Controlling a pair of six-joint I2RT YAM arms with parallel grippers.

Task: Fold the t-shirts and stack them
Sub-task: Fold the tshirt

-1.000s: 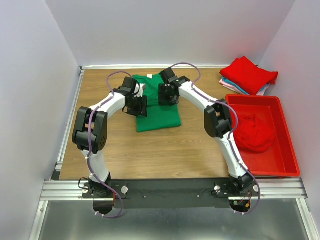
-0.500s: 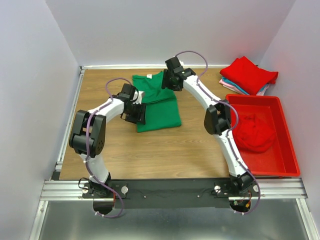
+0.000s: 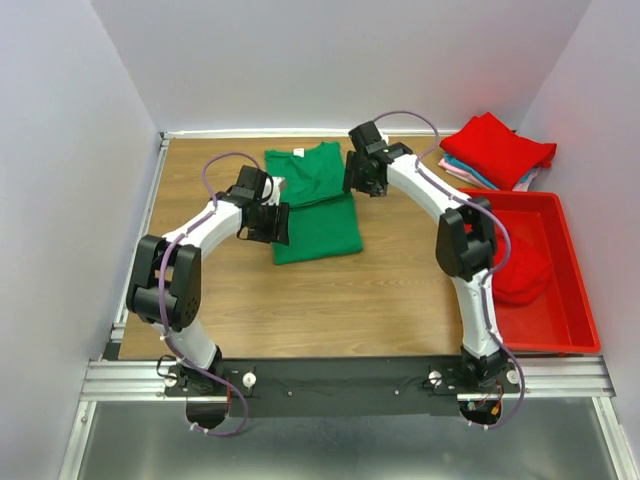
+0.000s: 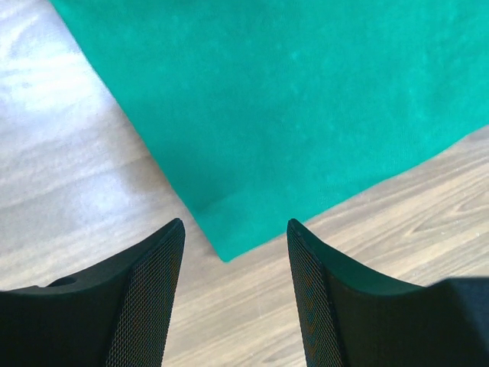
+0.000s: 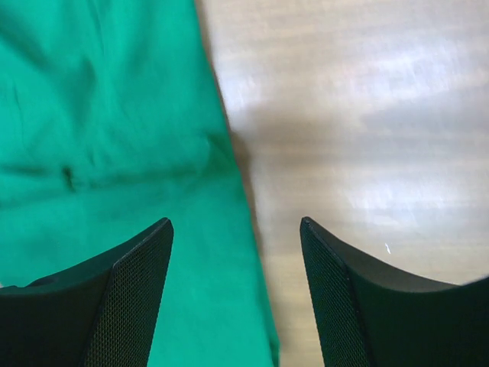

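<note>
Seeing soft green t-shirt [image 3: 315, 205] folded rectangular by far edge of counter [image 3: 400, 300] | our left gripper [image 4: 235, 229], right gripper [image 5: 234, 225] spread, empty, pointing down

Wood-grain table top [image 3: 300, 290], brown, glossy in patches under the light. Red plastic bin [image 3: 550, 347] at the right side, long edge along the right wall, near end close to the front rail. Pale grey walls [image 3: 340, 60] on three sides. Aluminium rail [image 3: 130, 375] across the near edge; second metal strip [image 3: 138, 240] down the left edge.
</note>
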